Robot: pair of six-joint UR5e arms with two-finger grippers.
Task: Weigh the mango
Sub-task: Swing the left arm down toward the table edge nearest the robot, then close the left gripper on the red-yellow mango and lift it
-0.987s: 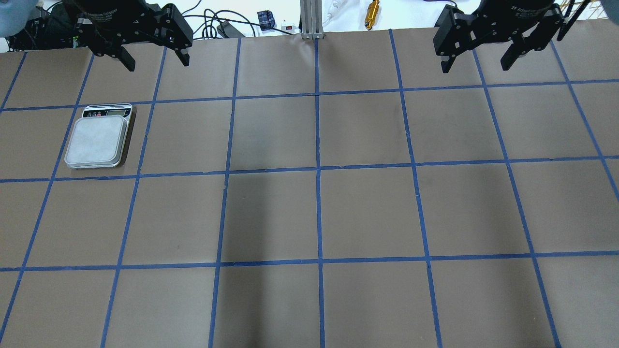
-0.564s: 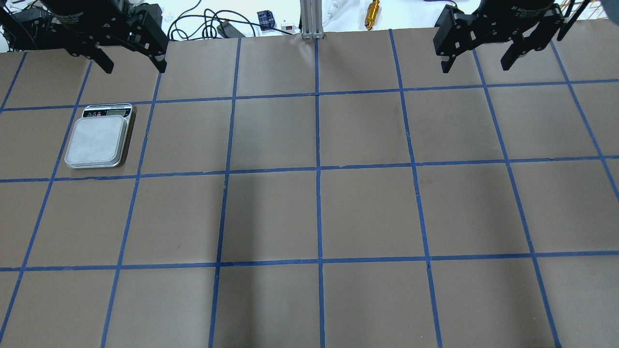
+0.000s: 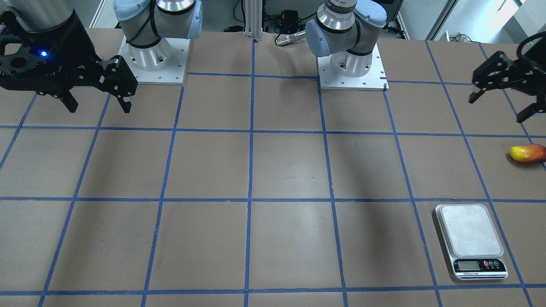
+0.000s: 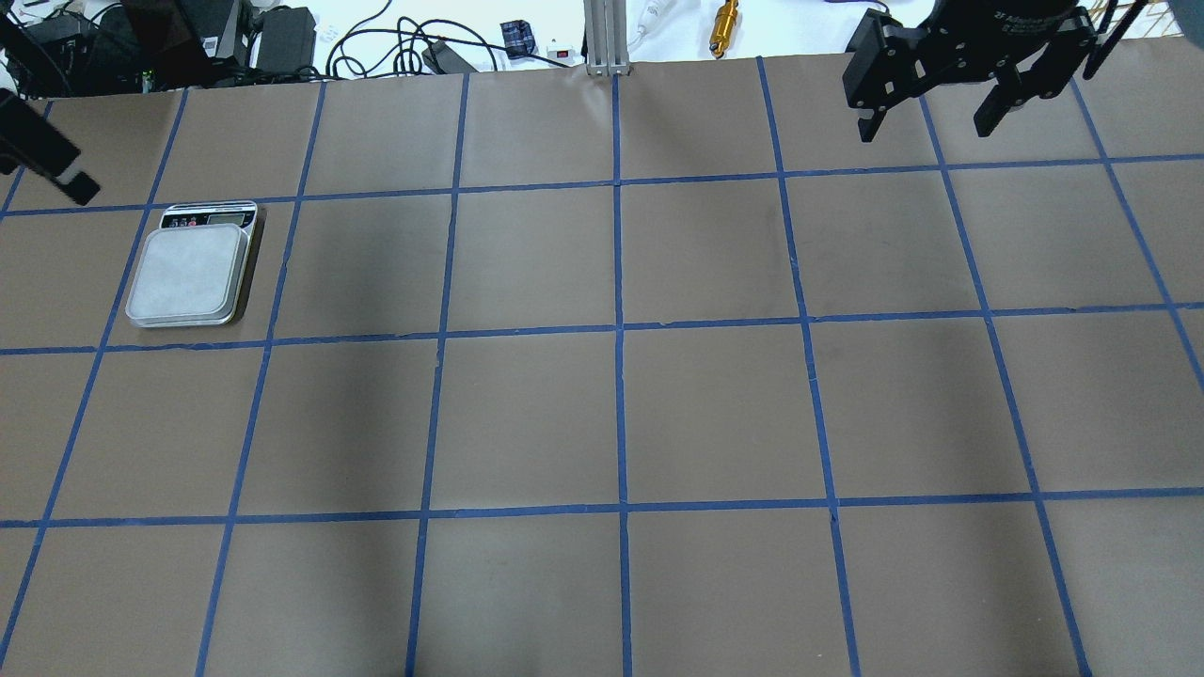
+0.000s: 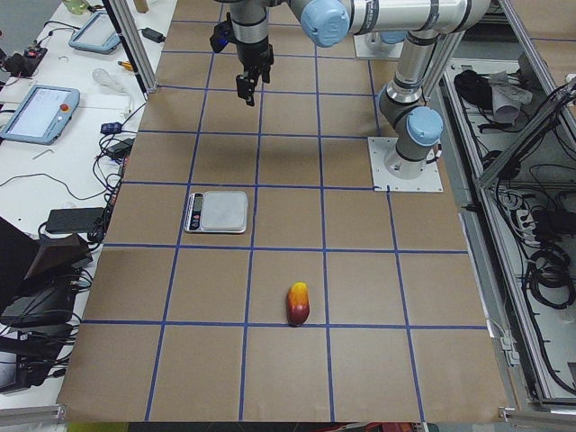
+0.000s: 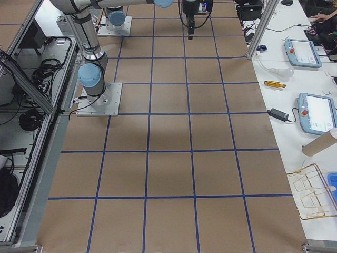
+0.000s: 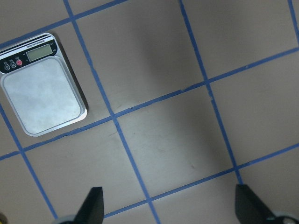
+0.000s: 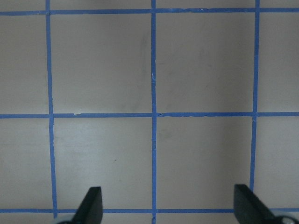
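Since a second earlier the left tool had swung out toward the left end of the counter, leaving only one finger at the overhead view's left edge. The right tool and the scale had kept their places. Both tools hung released, fingers spread wide and holding nothing.

The mango lay on the counter at its far left end, outside the overhead view. It was well apart from the scale, which sat farther from the robot and a little nearer the middle.

The left tool was much the nearer, hovering above the counter on the side of the fruit away from the robot, so the reach looked to be outward, back toward the robot and down. The mango's long axis ran along the counter's length, yellow end toward the middle and red end outward. The left tool's fingers seemed spread roughly along that same line. A grip across the narrow waist would probably call for a turn of the wrist first.
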